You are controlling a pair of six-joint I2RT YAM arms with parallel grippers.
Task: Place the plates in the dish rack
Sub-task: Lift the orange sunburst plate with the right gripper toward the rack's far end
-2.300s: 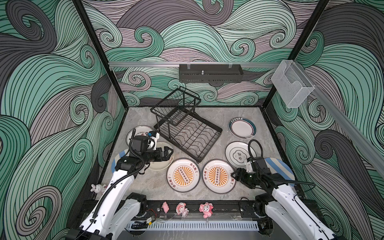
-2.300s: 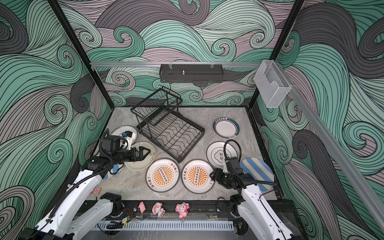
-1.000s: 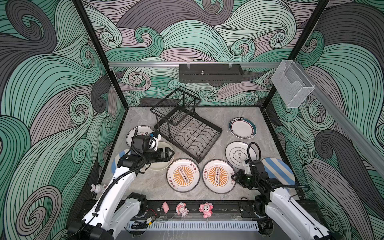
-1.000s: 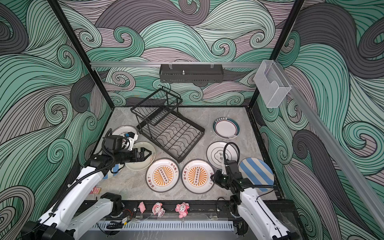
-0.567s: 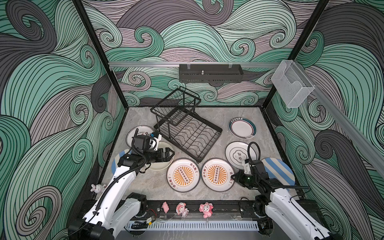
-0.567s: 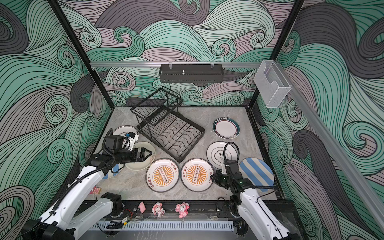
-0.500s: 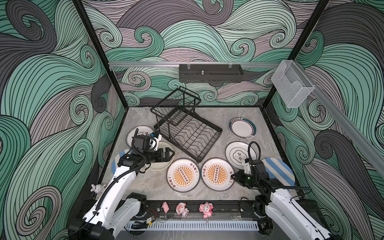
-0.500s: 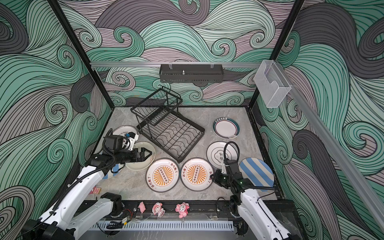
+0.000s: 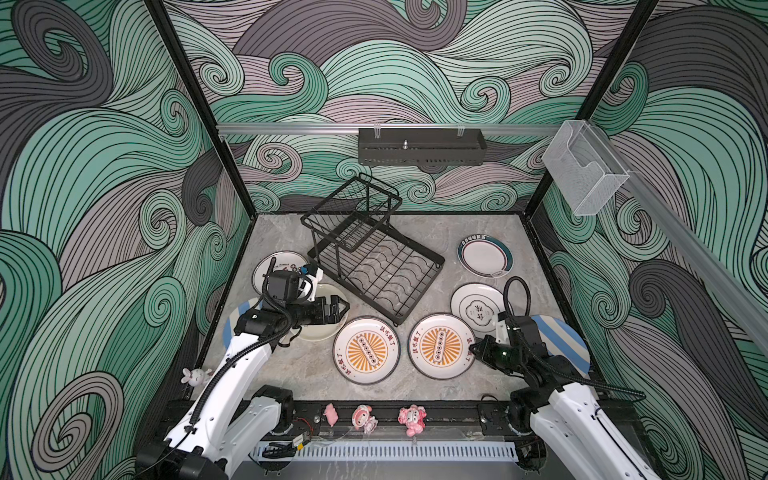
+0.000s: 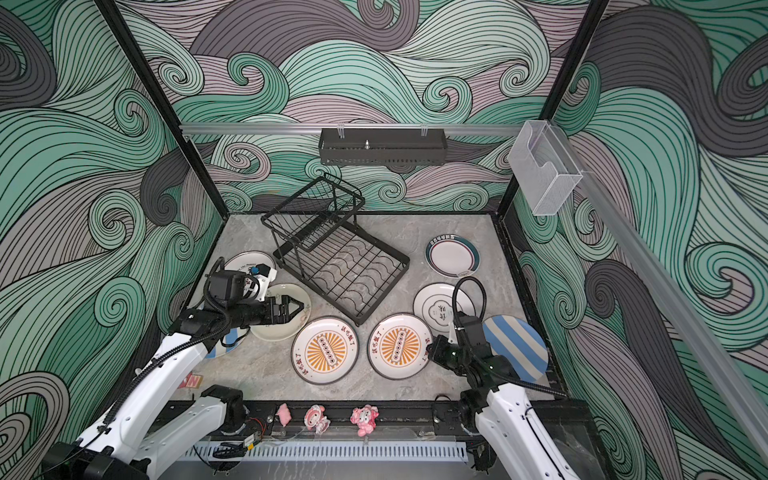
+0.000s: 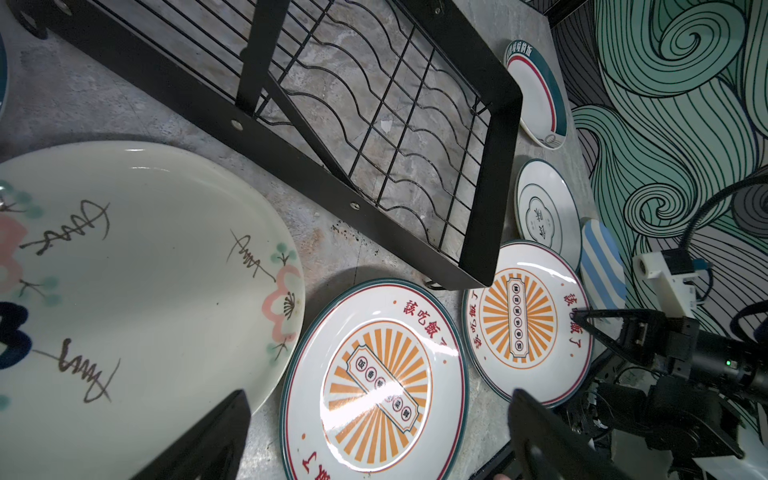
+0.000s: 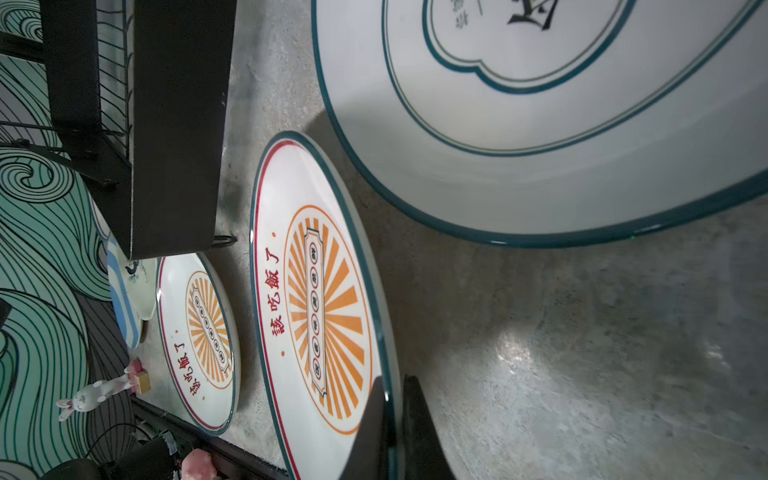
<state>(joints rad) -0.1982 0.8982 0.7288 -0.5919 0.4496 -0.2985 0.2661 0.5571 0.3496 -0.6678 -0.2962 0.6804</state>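
Top views: high over the near edge, looking down toward the far wall, wide, both covering the whole table [image 9: 307, 374] | left wrist: low, left side, facing right across dish rack [image 11: 490, 187] | right wrist: table level, close, facing left along right sunburst plate [image 12: 324, 316] | wrist views share: dish rack, left sunburst plate [image 11: 374, 382], right sunburst plate

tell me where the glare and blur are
left wrist view: a glare streak crosses the left sunburst plate; the left claw is a dark silhouette. right wrist view: a bright patch on the stone tabletop, right claw dark at the rim of the right sunburst plate. both top views: even light, sharp.
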